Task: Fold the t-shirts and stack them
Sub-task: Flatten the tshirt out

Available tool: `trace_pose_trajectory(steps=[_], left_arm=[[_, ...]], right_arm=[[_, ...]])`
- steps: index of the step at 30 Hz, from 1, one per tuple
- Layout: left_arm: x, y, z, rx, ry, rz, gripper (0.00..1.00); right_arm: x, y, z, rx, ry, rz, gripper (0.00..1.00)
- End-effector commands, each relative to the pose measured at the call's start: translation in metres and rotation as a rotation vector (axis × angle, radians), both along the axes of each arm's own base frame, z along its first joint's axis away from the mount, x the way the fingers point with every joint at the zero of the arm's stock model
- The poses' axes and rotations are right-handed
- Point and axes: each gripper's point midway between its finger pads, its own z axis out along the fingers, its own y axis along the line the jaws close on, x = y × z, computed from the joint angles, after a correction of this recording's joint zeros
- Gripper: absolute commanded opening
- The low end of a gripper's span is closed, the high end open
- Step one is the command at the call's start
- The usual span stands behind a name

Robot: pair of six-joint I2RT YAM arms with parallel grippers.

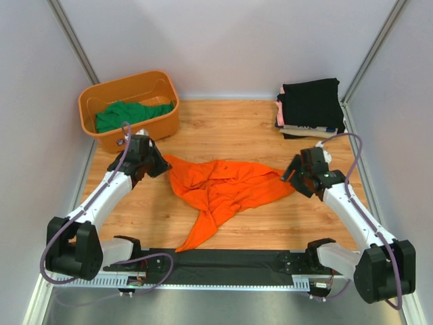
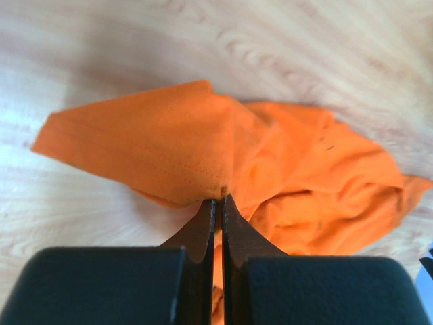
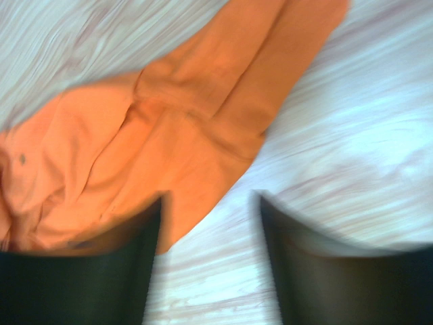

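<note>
A bright orange t-shirt (image 1: 223, 186) lies crumpled and partly spread on the wooden table. My left gripper (image 1: 160, 166) is at its left edge, shut on the hem (image 2: 203, 181); the closed tips (image 2: 218, 200) pinch the cloth. At the shirt's right corner my right gripper (image 1: 291, 175) stands open. In the right wrist view bare wood shows between its fingers (image 3: 210, 203), and the orange t-shirt (image 3: 169, 135) reaches just under the left finger. A green t-shirt (image 1: 125, 114) lies in the basket. Folded t-shirts (image 1: 311, 105) are stacked at the back right, a black one on top.
The orange plastic basket (image 1: 162, 125) stands at the back left, close behind my left gripper. White walls enclose the table on three sides. A long tail of the orange shirt (image 1: 196, 233) trails toward the black bar at the near edge.
</note>
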Motion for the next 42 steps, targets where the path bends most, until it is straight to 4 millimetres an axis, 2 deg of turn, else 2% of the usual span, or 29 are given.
trace_pose_trajectory(steps=[1, 2, 4, 5, 6, 9, 11, 12, 16, 18, 19, 20, 21, 22, 23, 25, 26, 27, 28, 29, 30, 31, 32, 35, 36, 37, 38, 41, 42], left_arm=[[-0.02, 0.007, -0.032, 0.025, 0.109, 0.017, 0.0], [-0.021, 0.007, -0.035, 0.023, 0.122, 0.013, 0.0], [-0.024, 0.003, -0.042, 0.01, 0.149, -0.005, 0.0], [-0.023, 0.002, -0.044, 0.006, 0.149, -0.008, 0.0], [-0.024, 0.001, -0.046, 0.004, 0.154, -0.009, 0.0], [-0.024, 0.002, -0.045, 0.006, 0.145, -0.007, 0.0], [-0.024, 0.003, -0.043, 0.01, 0.137, -0.007, 0.0], [-0.025, 0.004, -0.044, 0.013, 0.137, -0.007, 0.0], [-0.027, 0.007, -0.044, 0.024, 0.134, -0.003, 0.0], [-0.028, 0.008, -0.046, 0.025, 0.14, 0.001, 0.0], [-0.029, 0.009, -0.048, 0.024, 0.142, 0.003, 0.0], [-0.029, 0.01, -0.048, 0.022, 0.142, 0.005, 0.0], [-0.029, 0.014, -0.048, 0.018, 0.144, 0.015, 0.0], [-0.03, 0.014, -0.048, 0.015, 0.146, 0.011, 0.0], [-0.031, 0.017, -0.046, 0.013, 0.139, 0.014, 0.0], [-0.032, 0.026, -0.043, 0.007, 0.138, 0.029, 0.0], [-0.035, 0.029, -0.038, 0.003, 0.133, 0.039, 0.0], [-0.035, 0.039, -0.035, 0.002, 0.129, 0.072, 0.0], [-0.037, 0.043, -0.032, -0.002, 0.125, 0.092, 0.0], [-0.039, 0.047, -0.023, -0.008, 0.097, 0.107, 0.0], [-0.041, 0.052, -0.022, -0.015, 0.09, 0.128, 0.0], [-0.043, 0.052, -0.019, -0.028, 0.079, 0.136, 0.0], [-0.046, 0.051, -0.015, -0.037, 0.063, 0.137, 0.0], [-0.05, 0.039, -0.014, -0.101, 0.07, 0.104, 0.0], [-0.054, 0.035, -0.02, -0.12, 0.087, 0.088, 0.01], [-0.058, 0.027, -0.022, -0.151, 0.101, 0.052, 0.06], [-0.065, 0.024, -0.031, -0.163, 0.132, 0.036, 0.28], [-0.08, 0.019, -0.037, -0.179, 0.148, -0.007, 0.69], [-0.086, 0.02, -0.043, -0.164, 0.157, -0.009, 0.71]], right_arm=[[-0.022, 0.06, -0.004, 0.104, 0.059, 0.236, 0.81], [-0.037, 0.088, -0.007, 0.111, 0.065, 0.33, 0.9], [-0.053, 0.118, -0.015, 0.172, 0.083, 0.362, 0.94], [-0.07, 0.14, -0.018, 0.193, 0.096, 0.432, 0.95], [-0.071, 0.153, -0.021, 0.212, 0.09, 0.449, 0.96], [-0.085, 0.177, -0.035, 0.221, 0.125, 0.484, 0.94], [-0.082, 0.195, -0.035, 0.232, 0.108, 0.52, 0.92], [-0.082, 0.198, -0.047, 0.212, 0.144, 0.525, 0.91], [-0.078, 0.227, -0.058, 0.211, 0.17, 0.591, 0.88], [-0.077, 0.236, -0.068, 0.195, 0.196, 0.611, 0.77], [-0.076, 0.236, -0.071, 0.19, 0.203, 0.609, 0.66], [-0.074, 0.233, -0.075, 0.176, 0.207, 0.598, 0.27], [-0.074, 0.229, -0.078, 0.166, 0.214, 0.587, 0.12], [-0.075, 0.22, -0.084, 0.155, 0.23, 0.57, 0.03], [-0.069, 0.208, -0.085, 0.151, 0.234, 0.537, 0.0], [-0.071, 0.177, -0.082, 0.114, 0.24, 0.505, 0.0], [-0.059, 0.154, -0.077, 0.086, 0.223, 0.445, 0.0], [-0.059, 0.128, -0.063, 0.035, 0.2, 0.4, 0.0], [-0.056, 0.109, -0.056, 0.006, 0.182, 0.364, 0.0], [-0.041, 0.078, -0.046, -0.044, 0.145, 0.303, 0.0], [-0.041, 0.059, -0.029, -0.061, 0.114, 0.27, 0.0], [-0.032, 0.035, -0.019, -0.079, 0.092, 0.204, 0.0], [-0.022, 0.023, 0.003, -0.112, 0.03, 0.198, 0.0], [-0.008, -0.003, 0.026, -0.188, 0.01, 0.168, 0.0], [-0.008, -0.007, 0.023, -0.208, 0.044, 0.167, 0.02], [-0.007, -0.01, 0.023, -0.221, 0.059, 0.163, 0.07], [-0.006, -0.011, 0.019, -0.235, 0.082, 0.165, 0.28], [-0.009, -0.006, 0.009, -0.216, 0.118, 0.191, 0.76], [-0.012, -0.001, 0.004, -0.193, 0.126, 0.204, 0.79]])
